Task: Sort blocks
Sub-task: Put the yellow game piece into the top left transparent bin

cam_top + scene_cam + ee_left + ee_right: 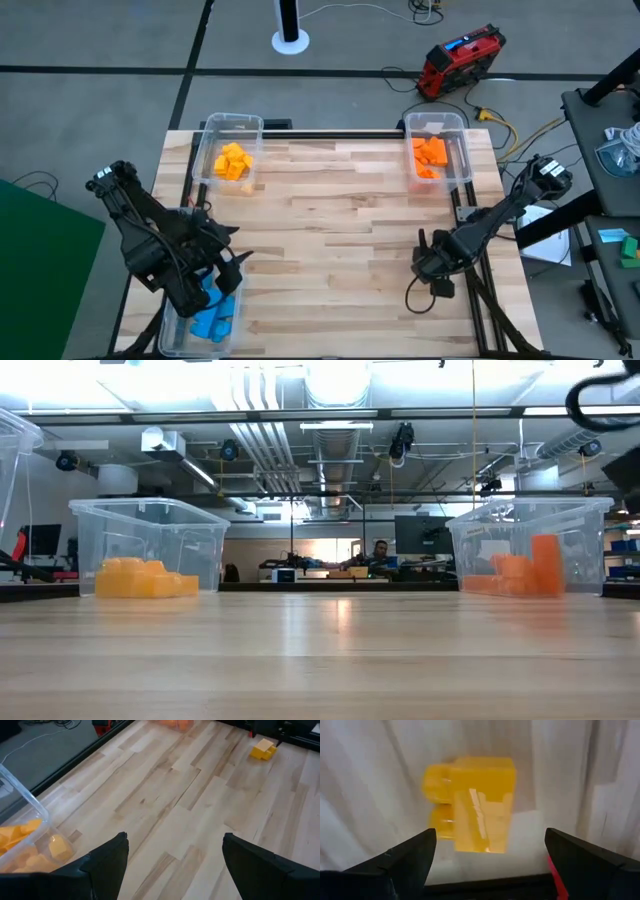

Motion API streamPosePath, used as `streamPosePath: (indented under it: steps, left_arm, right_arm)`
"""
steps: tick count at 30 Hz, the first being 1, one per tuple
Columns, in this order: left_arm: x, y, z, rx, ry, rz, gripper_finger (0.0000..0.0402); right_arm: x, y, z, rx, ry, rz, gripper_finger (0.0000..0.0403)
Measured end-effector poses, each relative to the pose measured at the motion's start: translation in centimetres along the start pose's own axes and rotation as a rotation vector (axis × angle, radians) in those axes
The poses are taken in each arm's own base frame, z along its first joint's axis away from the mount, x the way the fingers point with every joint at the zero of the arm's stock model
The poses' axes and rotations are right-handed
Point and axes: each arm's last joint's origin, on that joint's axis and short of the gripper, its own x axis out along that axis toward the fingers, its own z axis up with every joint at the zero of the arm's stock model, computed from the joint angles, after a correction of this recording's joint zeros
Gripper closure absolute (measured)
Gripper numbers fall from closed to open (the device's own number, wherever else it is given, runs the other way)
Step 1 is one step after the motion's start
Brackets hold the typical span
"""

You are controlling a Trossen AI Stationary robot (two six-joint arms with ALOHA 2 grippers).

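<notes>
— The right tool (487,865) is down low at the near right of the bench (340,230), fingers spread wide apart, and a yellow block (472,805) lies on the wood just ahead of it, between the two fingers but not touched by either.

— So it's lining up a pick?

— That's how I'd read it. To do it well I'd want the fingers to straddle the flat sides of the block, not the studded end, and to go down until the pads are level with its middle before closing. It's small and slick, so an off-centre pinch could flick it away.

— Where does it go after?

— The far left bin (230,150) holds the yellow ones, the far right bin (437,150) the orange, so it's a long carry across the bench. A firm hold matters.

— And the other arm?

— The left tool (172,865) hangs over the near left bin (200,320) with the blue blocks (215,318) in it, fingers apart, nothing between them. It's well clear.
</notes>
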Motion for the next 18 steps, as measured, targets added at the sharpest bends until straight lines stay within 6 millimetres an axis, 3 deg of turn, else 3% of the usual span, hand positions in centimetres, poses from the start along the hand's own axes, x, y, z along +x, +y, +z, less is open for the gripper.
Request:
streamPosePath:
  steps: [13,18]
  left_arm:
    - [0.0,0.0,0.0,-0.015,-0.007,0.001,0.0107]
    - [0.0,0.0,0.0,-0.015,-0.008,0.002,0.0107]
  right_arm:
    - [3.4,-0.4,0.6,0.052,-0.019,0.014,0.0038]
    - [4.3,-0.3,1.0,0.059,0.004,-0.027,0.0062]
